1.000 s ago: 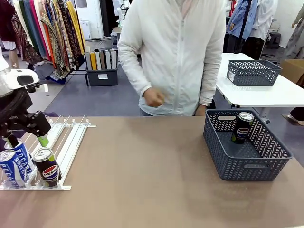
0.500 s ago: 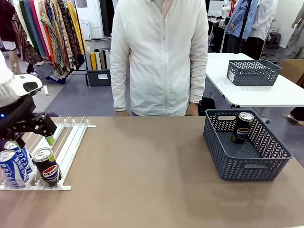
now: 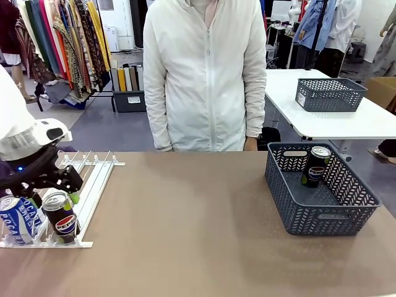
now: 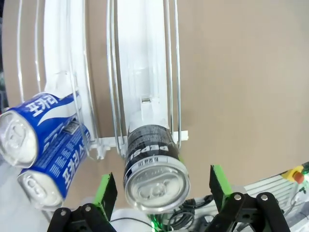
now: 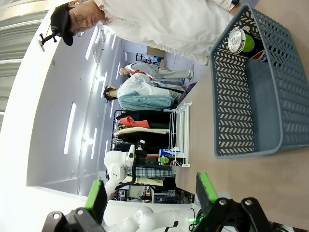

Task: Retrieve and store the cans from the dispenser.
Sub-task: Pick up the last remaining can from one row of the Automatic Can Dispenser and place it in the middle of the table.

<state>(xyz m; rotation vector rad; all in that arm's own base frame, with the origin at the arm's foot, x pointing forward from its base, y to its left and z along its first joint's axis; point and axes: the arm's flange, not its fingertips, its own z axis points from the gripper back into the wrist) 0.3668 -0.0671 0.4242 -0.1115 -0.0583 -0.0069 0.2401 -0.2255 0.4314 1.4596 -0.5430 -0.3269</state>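
Left tool (image 4: 161,189) wide open, green pads straddling the black Pepsi can (image 4: 150,153) at the low end of the dispenser (image 3: 94,183), gap on both sides, no contact. Dispenser at 9 o'clock on the surface (image 3: 185,229). Two blue Pocari cans (image 3: 15,216) at 9 o'clock of the Pepsi. Right tool (image 5: 150,194) open, nothing between its pads. Grey basket (image 3: 333,216) at 3 o'clock, one black can (image 3: 316,166) at its far wall. Person (image 3: 204,74) at 12 o'clock
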